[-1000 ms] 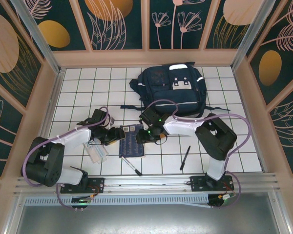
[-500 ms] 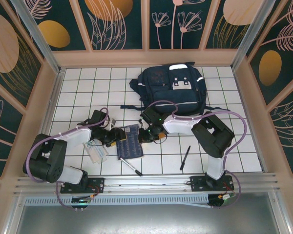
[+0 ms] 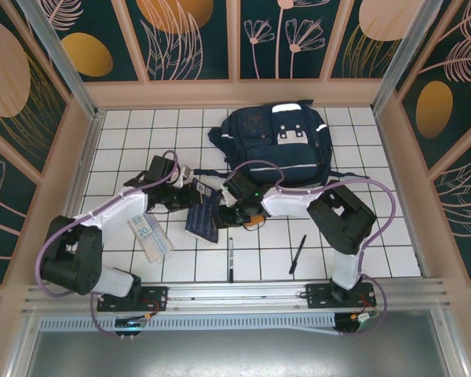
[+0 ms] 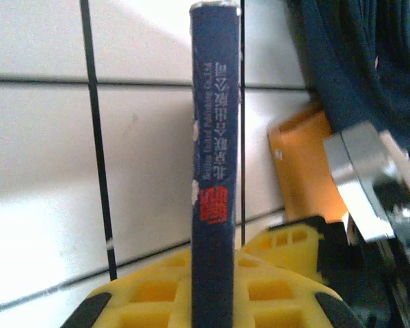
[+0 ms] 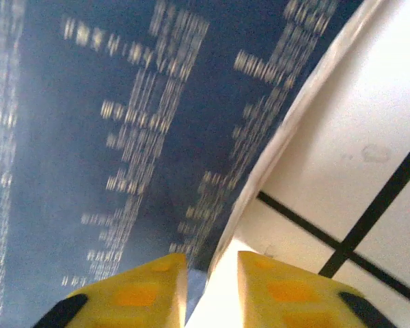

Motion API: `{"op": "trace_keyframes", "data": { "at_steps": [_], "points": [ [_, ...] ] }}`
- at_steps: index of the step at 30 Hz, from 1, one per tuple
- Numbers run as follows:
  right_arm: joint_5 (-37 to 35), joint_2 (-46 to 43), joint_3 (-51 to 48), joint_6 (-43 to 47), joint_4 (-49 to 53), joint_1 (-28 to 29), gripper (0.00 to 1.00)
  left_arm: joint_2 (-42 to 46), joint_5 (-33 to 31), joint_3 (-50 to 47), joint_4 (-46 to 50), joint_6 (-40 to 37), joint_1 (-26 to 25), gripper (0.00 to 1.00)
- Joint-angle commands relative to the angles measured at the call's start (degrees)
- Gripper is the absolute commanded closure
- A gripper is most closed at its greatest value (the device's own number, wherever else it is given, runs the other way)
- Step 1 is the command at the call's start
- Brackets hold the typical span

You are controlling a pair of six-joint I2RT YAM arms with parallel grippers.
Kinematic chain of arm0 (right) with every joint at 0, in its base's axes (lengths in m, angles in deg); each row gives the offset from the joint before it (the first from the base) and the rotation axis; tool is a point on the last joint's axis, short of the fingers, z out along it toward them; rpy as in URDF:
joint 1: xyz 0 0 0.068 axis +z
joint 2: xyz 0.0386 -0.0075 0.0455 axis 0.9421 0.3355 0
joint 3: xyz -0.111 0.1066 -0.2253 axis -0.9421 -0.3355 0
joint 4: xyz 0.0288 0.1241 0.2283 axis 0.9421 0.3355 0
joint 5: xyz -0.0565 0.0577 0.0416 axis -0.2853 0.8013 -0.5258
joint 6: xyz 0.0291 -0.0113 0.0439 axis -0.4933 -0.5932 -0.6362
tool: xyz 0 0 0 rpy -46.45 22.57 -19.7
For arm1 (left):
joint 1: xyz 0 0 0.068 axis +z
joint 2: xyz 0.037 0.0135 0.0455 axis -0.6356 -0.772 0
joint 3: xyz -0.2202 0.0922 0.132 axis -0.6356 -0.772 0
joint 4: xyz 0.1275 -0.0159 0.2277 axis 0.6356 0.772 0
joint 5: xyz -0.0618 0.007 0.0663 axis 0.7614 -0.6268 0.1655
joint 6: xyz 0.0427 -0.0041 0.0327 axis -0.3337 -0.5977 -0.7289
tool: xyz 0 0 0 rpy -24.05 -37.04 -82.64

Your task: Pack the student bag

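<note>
Lying nearest is a pale pack marked "20", then a navy book with Chinese lettering on its spine, pinched by the left gripper, and farthest the student bag, its contents hidden.

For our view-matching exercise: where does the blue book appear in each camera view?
Top external: blue book at centre, just below the student bag.
Left wrist: its spine edge-on, upright at centre.
Right wrist: its cover across the left side.
Shared landmark: the white table with black grid lines.
</note>
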Motion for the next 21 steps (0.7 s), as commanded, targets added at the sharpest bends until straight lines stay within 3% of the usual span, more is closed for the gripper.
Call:
{"op": "trace_keyframes", "data": {
  "at_steps": [1, 6, 11, 15, 17, 18, 19, 21],
  "points": [
    [-4.07, -3.37, -0.38, 1.95, -2.05, -0.93, 0.7, -2.26, -5.57, 3.83, 4.12, -3.89, -0.15, 1.0],
    [-7.83, -12.37, -2.04, 2.19, -1.64, -0.88, 0.56, 2.72, -10.74, 10.6, 9.06, -8.95, -0.12, 1.0],
    [-11.42, -24.71, -2.15, 4.95, -0.18, -2.28, 0.47, 11.27, -3.98, 16.37, 5.09, -14.48, -0.19, 1.0],
    [-17.35, -35.27, -2.12, 5.33, -0.93, -6.07, 0.42, 21.3, 6.23, 10.26, -12.09, -29.04, -0.31, 1.0],
    [-19.43, -39.59, -1.13, -3.15, -0.15, -10.8, 0.3, 29.0, 9.18, 0.47, -27.28, -41.4, -0.33, 1.0],
    [-19.09, -40.62, -0.04, -8.94, 1.34, -13.48, 0.28, 31.81, 9.93, -4.52, -34.87, -47.58, -0.34, 1.0],
    [-16.91, -41.16, 1.73, -15.81, 4.18, -16.89, 0.28, 33.83, 9.61, -9.43, -42.71, -52.78, -0.4, 1.0],
    [-9.73, -40.64, 5.29, -26.83, 8.97, -22.08, 0.27, 33.9, 7.19, -13.73, -48.65, -62.19, -0.36, 1.0]
  ]
}}
